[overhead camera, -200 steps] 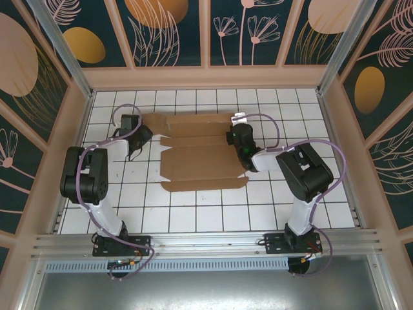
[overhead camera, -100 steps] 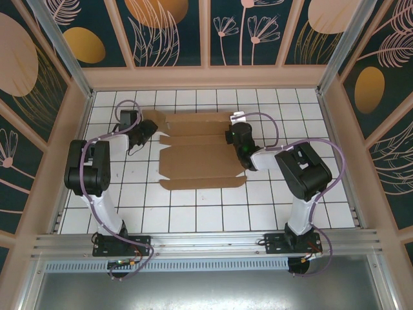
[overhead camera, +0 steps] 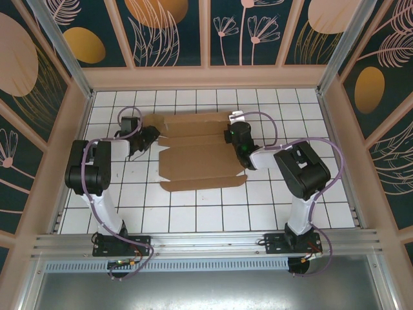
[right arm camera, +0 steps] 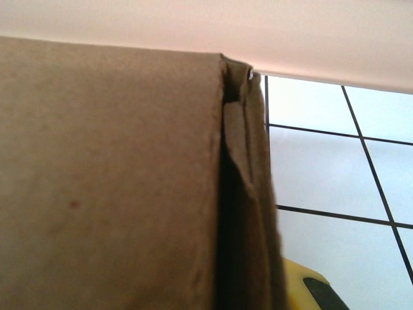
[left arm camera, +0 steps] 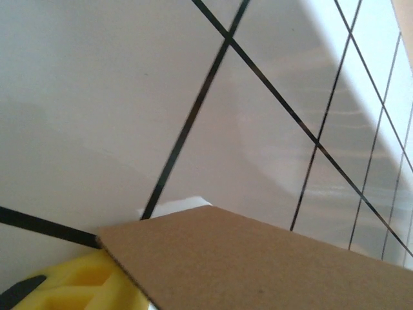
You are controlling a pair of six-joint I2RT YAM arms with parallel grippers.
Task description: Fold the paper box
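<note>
Left side first. The left gripper [overhead camera: 153, 135] sits at the left edge of the paper box [overhead camera: 200, 158], which lies mostly flat and unfolded on the tiled table [overhead camera: 193, 213], between the two arms. In the left wrist view a corner of the cardboard lies over one yellow pad [left arm camera: 77, 287]. I cannot tell whether these fingers are pinching the sheet or only standing half-parted around it.

Risk here: if that corner is merely resting on the pad, any lift slips off it and the flap drops back flat.

Right side. The right gripper [overhead camera: 231, 137] is at the box's right edge, fingers closed. Its wrist view shows a doubled-over flap running down toward the pad [right arm camera: 303, 281], so I read it as clamped on that fold (a judgement, since the contact itself is hidden).

Risks, as I see them:
- One side held and one side loose: the whole blank skids or rotates on the smooth tiles instead of creasing.
- Right arm pulling too hard: cardboard bends off its crease line or tears at the tab.
</note>
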